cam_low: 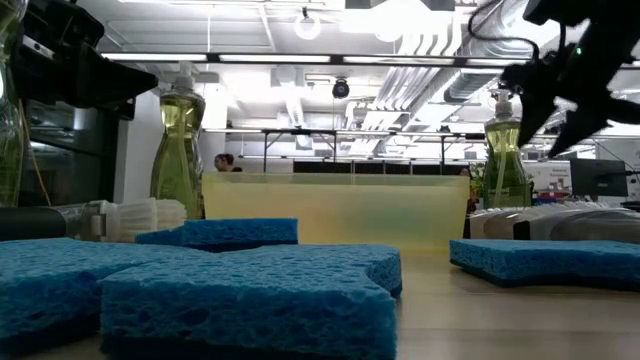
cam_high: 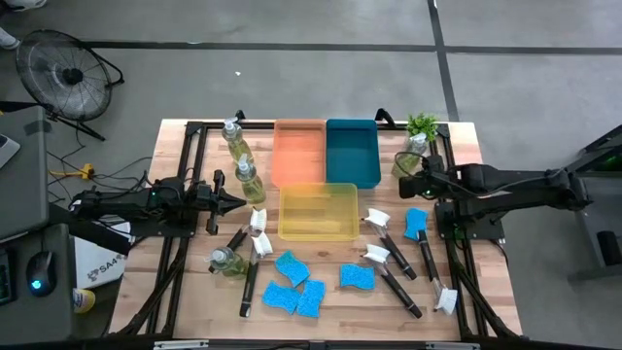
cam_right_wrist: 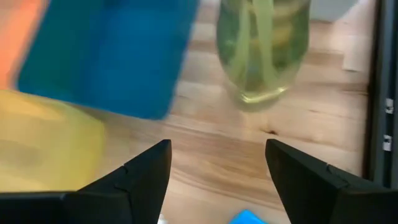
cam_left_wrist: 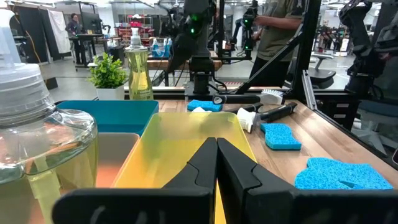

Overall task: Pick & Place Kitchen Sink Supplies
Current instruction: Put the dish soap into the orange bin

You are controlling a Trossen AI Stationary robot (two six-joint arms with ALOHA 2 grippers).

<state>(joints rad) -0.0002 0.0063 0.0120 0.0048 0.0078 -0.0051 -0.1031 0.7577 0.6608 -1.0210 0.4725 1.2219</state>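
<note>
Soap bottles stand upright at the far left (cam_high: 233,136) and beside the yellow tray (cam_high: 249,183); a third (cam_high: 225,261) stands upright too. Another bottle (cam_high: 410,160) stands by the potted plant (cam_high: 423,124). Blue sponges (cam_high: 292,282) and black-handled brushes (cam_high: 389,267) lie on the near half of the table. My left gripper (cam_high: 233,202) (cam_left_wrist: 216,155) is shut, level, just near of the tray-side bottle (cam_left_wrist: 37,143). My right gripper (cam_high: 403,183) (cam_right_wrist: 217,168) is open, hovering short of the plant-side bottle (cam_right_wrist: 264,50), touching nothing.
Orange tray (cam_high: 297,151) and teal tray (cam_high: 352,151) sit side by side at the far middle, the yellow tray (cam_high: 318,211) in front of them. Black frame rails run along both table sides. People stand in the room beyond.
</note>
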